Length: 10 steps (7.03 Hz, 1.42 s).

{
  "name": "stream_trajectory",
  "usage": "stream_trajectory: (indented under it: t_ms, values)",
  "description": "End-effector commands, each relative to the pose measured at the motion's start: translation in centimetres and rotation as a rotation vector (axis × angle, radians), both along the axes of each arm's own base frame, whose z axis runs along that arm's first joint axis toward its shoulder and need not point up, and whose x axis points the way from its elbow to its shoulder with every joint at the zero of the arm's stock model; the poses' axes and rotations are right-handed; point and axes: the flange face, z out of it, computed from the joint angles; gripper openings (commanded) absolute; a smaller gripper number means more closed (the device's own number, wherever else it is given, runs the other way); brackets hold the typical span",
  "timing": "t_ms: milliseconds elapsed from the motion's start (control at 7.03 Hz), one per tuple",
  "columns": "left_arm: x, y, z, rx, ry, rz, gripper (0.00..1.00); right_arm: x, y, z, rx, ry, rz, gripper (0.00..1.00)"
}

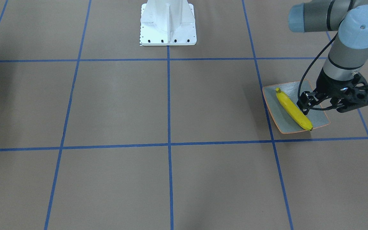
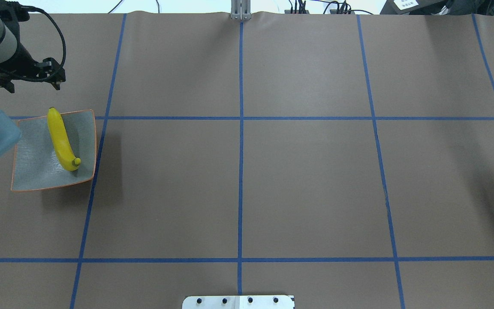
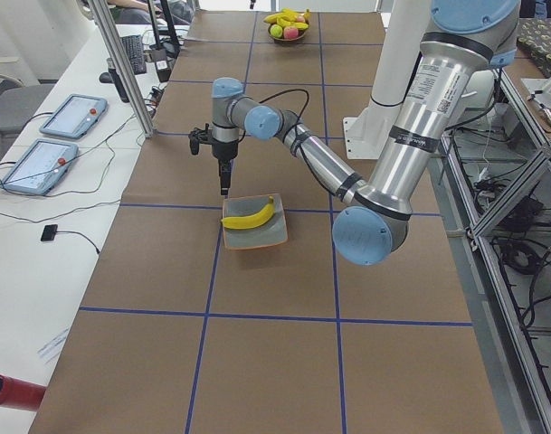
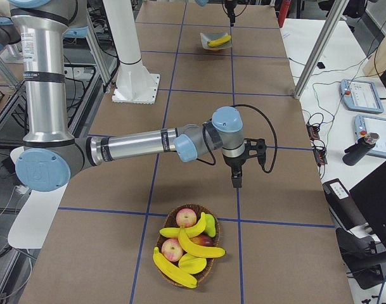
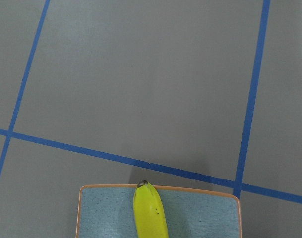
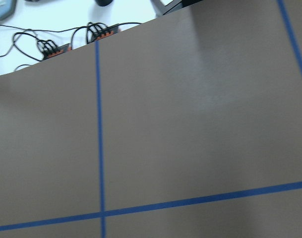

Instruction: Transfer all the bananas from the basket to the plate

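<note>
Lying diagonally across the orange-rimmed grey-blue plate (image 1: 275,112), one deep-yellow banana (image 1: 292,110); left claw (image 1: 304,110), right claw (image 4: 236,181): both open and empty.

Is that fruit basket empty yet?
Not empty: the basket holds several bananas and apples; only one banana lies on the plate.

A table (image 2: 307,180) under brown paper filled most views, marked into large squares by blue tape (image 2: 240,171). Soft, even light left only faint shadows on it. A white bench (image 3: 22,271) ran along one side, carrying two tablets (image 3: 73,115), a keyboard (image 3: 133,52) and loose cables (image 4: 313,123). Aluminium posts (image 3: 121,68) rose at its edge. Opposite, metal racks (image 3: 519,208) stood on grey floor (image 3: 537,380).
</note>
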Motion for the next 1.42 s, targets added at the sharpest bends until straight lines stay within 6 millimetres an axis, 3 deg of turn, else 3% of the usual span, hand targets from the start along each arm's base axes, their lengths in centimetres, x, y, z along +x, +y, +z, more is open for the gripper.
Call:
stream_trajectory:
  t_ms: [0,142,427,569,996,1281]
  values:
    - [0.6,-0.2,-1.6,0.001,0.022,-0.029,1.00,2.9,0.5,7.5,-0.103,0.051,-0.066,0.99]
    - [0.7,-0.3,-1.7,0.003,0.024,-0.027,1.00,2.8,0.6,10.6,-0.139,0.021,-0.110,0.99]
    - [1.2,-0.7,-2.5,0.013,0.030,-0.024,1.00,6.4,1.4,16.4,-0.180,-0.030,-0.134,0.99]
    - [1.9,-0.4,-2.5,0.010,0.033,-0.017,1.00,7.8,2.1,17.0,-0.180,-0.068,-0.127,0.99]
    - [3.5,0.1,-3.3,0.008,0.043,-0.015,1.00,7.5,8.3,22.1,-0.290,-0.084,-0.124,0.99]
    - [3.6,-0.1,-4.0,0.024,0.052,-0.014,1.00,7.4,9.3,23.0,-0.340,-0.089,-0.134,0.99]
